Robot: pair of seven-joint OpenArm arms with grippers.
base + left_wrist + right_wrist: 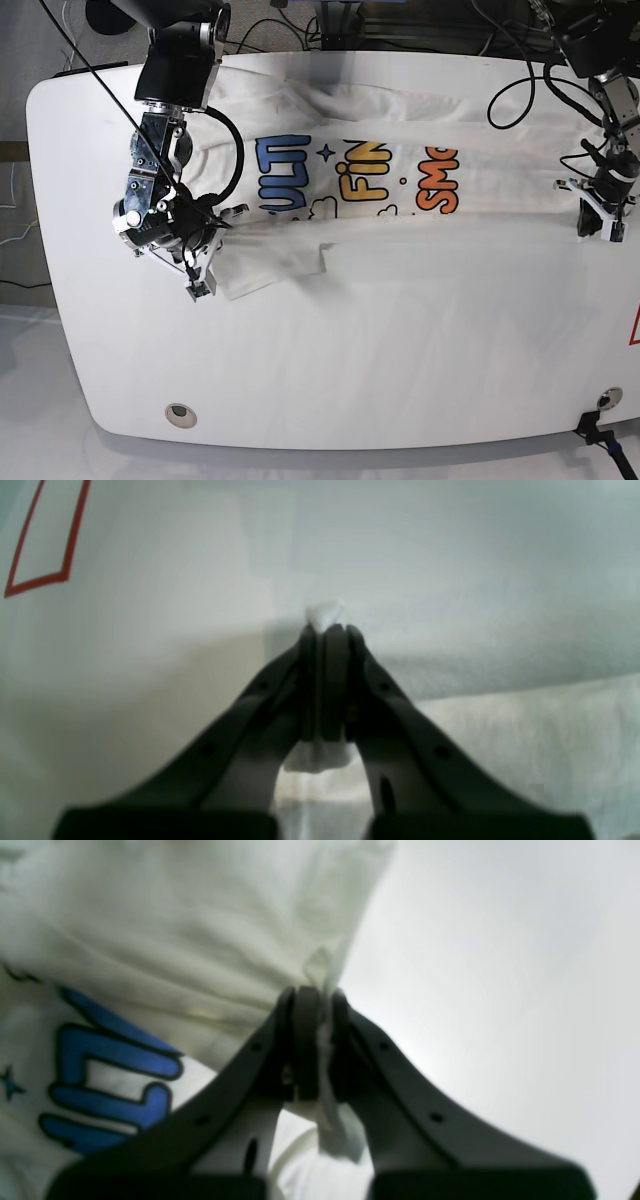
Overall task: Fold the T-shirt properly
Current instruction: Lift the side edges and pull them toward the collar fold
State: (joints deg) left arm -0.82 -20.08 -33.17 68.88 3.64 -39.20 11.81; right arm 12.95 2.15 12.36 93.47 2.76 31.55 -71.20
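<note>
White tabletop [350, 370] fills the near half of the base view, bare apart from a small round fitting [179, 411] near its front edge and a red mark at the right rim. Beyond that bare stretch lies the T-shirt [400, 215], spread sideways across the middle of the table with its coloured print facing up and a long strip of cloth already laid over the far part of the lettering.

Each arm holds one end of the near edge. The right gripper [312, 1005] is clamped on a bunch of white cloth beside the blue letters, jaws closed with fabric squeezed between them. The left gripper [330, 632] is likewise closed on a small tuft of cloth at the opposite end.

This looks like another lengthwise fold being carried across. The next move likely calls for both arms to travel together, keeping the edge taut and straight, then set it down flat before letting go.

Farthest back, past the table's rear edge, dark cables [300, 20] and equipment sit on the floor.
</note>
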